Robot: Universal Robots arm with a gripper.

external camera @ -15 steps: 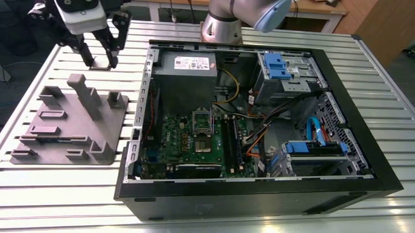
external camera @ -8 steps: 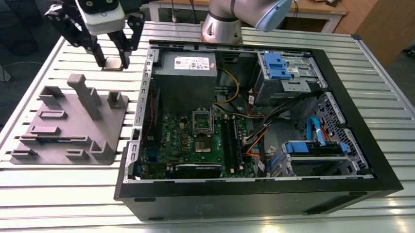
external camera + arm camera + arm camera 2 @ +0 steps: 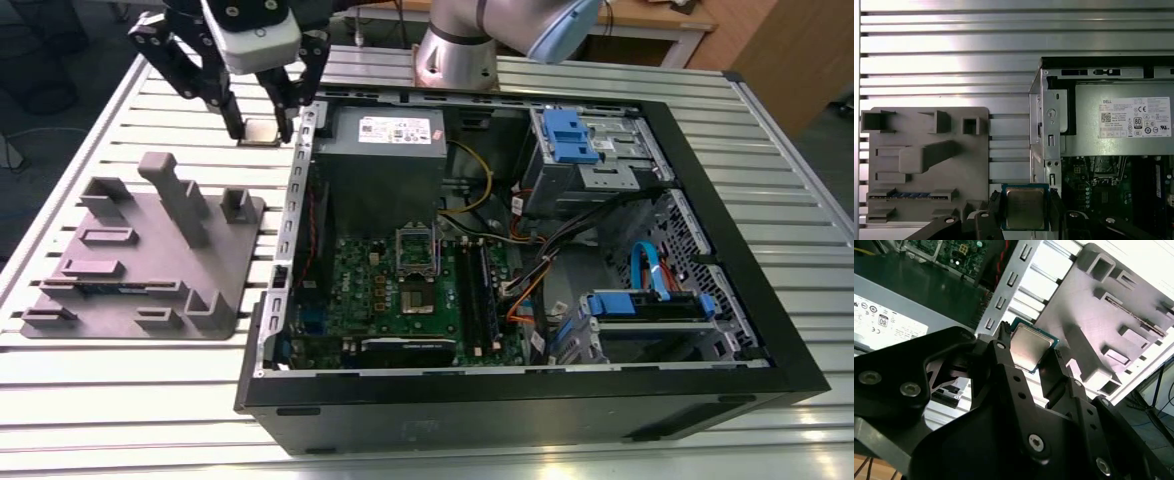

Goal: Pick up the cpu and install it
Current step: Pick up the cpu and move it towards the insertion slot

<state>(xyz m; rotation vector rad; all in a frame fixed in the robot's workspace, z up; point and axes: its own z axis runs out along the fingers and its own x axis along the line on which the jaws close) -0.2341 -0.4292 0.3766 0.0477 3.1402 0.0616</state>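
Exterior view, sweeping from its left: the grey fixture (image 3: 147,250) with its upright posts lies flat on the slatted metal table (image 3: 80,130). It sits off the gripper's side toward the exterior view's left, apart from the fingers.

Now the gripper (image 3: 263,128) itself, pointing straight down just outside the computer case (image 3: 747,300), near a corner of it. And there's the cpu (image 3: 262,135), right between the fingertips! The jaws are drawn in narrow, one black finger pressed to each of two opposite edges of the chip.

Both wrist views back that up. In the second wrist view the silver lid of the cpu (image 3: 1029,345) sits squarely between the fingers (image 3: 1004,357). In the first wrist view its pale green rim (image 3: 1025,207) meets a finger on either side. The chip is clear of the table, not resting on it.

On toward the exterior view's right, the case's perforated metal wall (image 3: 1046,125) stands just beside the gripper. The silver power supply (image 3: 387,150) lies directly beyond that wall. Deeper inside the case, well apart from the gripper, is the green motherboard (image 3: 374,290) with the rectangular socket frame (image 3: 416,245) on it.
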